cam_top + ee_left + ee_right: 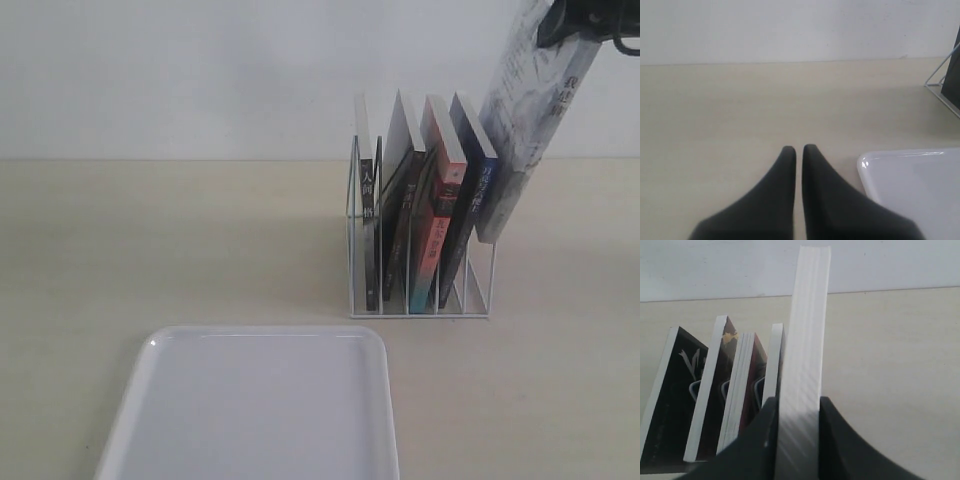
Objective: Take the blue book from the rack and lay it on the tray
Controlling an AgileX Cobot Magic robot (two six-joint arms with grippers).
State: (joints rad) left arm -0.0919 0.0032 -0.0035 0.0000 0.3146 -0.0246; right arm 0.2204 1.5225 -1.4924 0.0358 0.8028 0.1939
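- Rack [420, 300]: white wire, upright on the pale worktop [150, 240], just beyond the tray's far right corner.
- Blue book [480, 190]: stands in the rack's second slot from the right and leans right, navy spine facing the exterior camera. No hand touches it.
- Other books in the rack: a red-spined book [435, 235] next to the blue one, then two dark-spined books [398, 215] to the left.
- Pale grey-white book [530, 110]: black characters on the cover, raised and tilted above the rack's right end. Its lower end is just beside the blue book; contact cannot be told.
- Tray [250, 400]: white, flat, nothing on it, nearest the exterior camera.
- Right hand [798, 402]: pinches the grey-white book, one finger on each cover, the page edge showing between them.
- Left hand [798, 148]: fingers nearly pressed together with a thin gap, holding nothing, over bare worktop beside the tray corner.
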